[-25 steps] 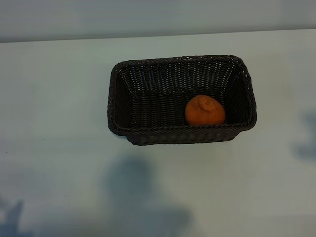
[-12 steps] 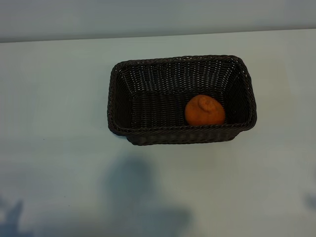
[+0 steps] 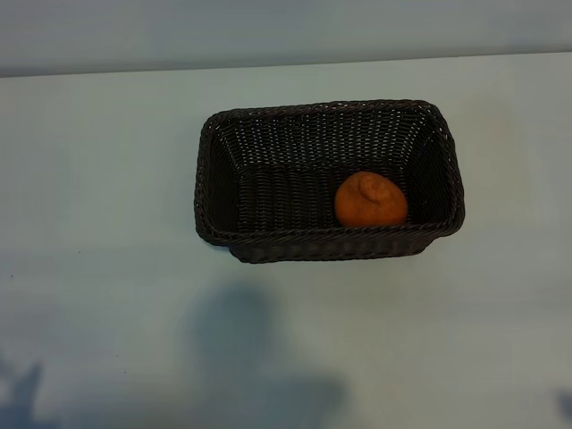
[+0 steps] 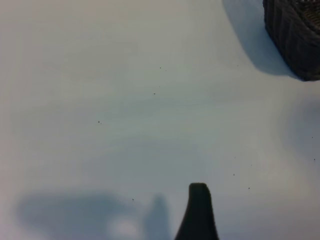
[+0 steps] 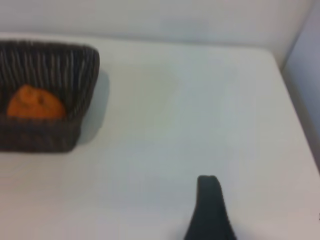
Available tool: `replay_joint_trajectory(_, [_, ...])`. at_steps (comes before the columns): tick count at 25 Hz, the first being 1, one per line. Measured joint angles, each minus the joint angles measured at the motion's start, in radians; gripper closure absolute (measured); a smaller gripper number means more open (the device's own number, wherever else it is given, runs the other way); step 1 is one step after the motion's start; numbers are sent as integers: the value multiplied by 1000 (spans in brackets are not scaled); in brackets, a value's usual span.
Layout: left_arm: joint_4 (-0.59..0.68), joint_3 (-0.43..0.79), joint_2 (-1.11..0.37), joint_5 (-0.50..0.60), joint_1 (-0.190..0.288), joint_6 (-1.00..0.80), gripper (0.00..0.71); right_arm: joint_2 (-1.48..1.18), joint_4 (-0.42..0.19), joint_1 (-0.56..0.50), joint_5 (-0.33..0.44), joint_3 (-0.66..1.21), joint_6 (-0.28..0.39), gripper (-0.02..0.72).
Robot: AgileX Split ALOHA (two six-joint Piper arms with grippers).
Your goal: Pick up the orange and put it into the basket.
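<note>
The orange lies inside the dark woven basket, on its floor toward the right end near the front wall. The right wrist view shows the same orange over the basket's rim, well away from my right gripper. One dark finger of it shows over bare table, with nothing held. My left gripper hangs over bare table too, one finger in view, a basket corner far off. Both grippers are open and outside the exterior view.
The pale table top carries soft arm shadows along its front. A wall runs behind the table's back edge. In the right wrist view the table's side edge meets a wall.
A shadow at the right edge of the exterior view has slid down toward the lower right corner. The orange and basket have not moved.
</note>
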Motion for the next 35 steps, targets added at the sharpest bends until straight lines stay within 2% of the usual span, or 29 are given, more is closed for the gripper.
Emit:
replay_joint_trajectory(9, [-1, 0, 0, 0, 0, 0, 120, 1, 3, 0, -1, 176, 1, 206])
replay_joint_trajectory(16, [-1, 0, 0, 0, 0, 0, 120, 1, 3, 0, -35, 184, 1, 206])
replay_joint_trajectory(22, [-1, 0, 0, 0, 0, 0, 120, 1, 3, 0, -96, 220, 0, 206])
replay_joint_trajectory(35, [-1, 0, 0, 0, 0, 0, 120, 1, 5, 0, -106, 220, 1, 207])
